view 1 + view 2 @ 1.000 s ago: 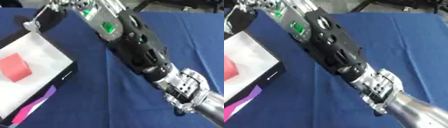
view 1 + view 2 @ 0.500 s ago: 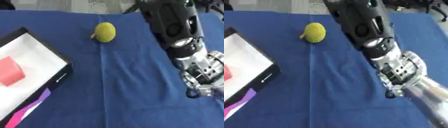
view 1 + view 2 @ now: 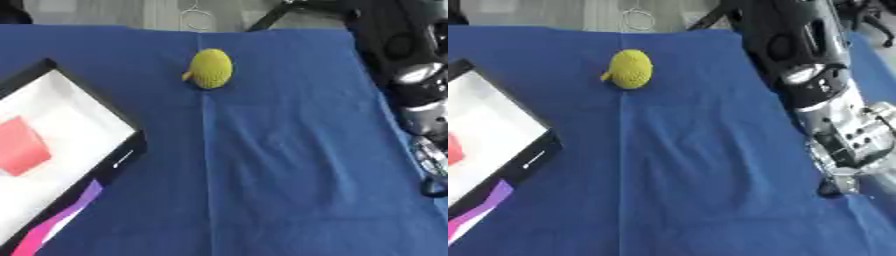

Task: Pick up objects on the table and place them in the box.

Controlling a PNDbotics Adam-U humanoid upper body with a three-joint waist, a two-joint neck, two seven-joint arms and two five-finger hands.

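A yellow-green knitted ball [image 3: 210, 68] lies on the blue cloth at the far middle of the table, with nothing touching it. At the left stands the box [image 3: 121, 116], black-rimmed with a white floor, and a red block [image 3: 19, 146] lies inside it. My right arm [image 3: 833, 120], black with silver joints, runs along the right edge from the top down to the lower right, well clear of the ball. Its hand is cut off by the picture's edge. The left hand shows in neither view.
The blue cloth [image 3: 280, 175] covers the table between the box and the arm. The box's outer side carries a purple and pink stripe [image 3: 54, 226] at the lower left. Beyond the table's far edge are a grey floor and dark stand legs [image 3: 289, 7].
My right arm, which stretched across the table to the box a second ago, has swung back to the right edge. The yellow-green ball has come into sight.
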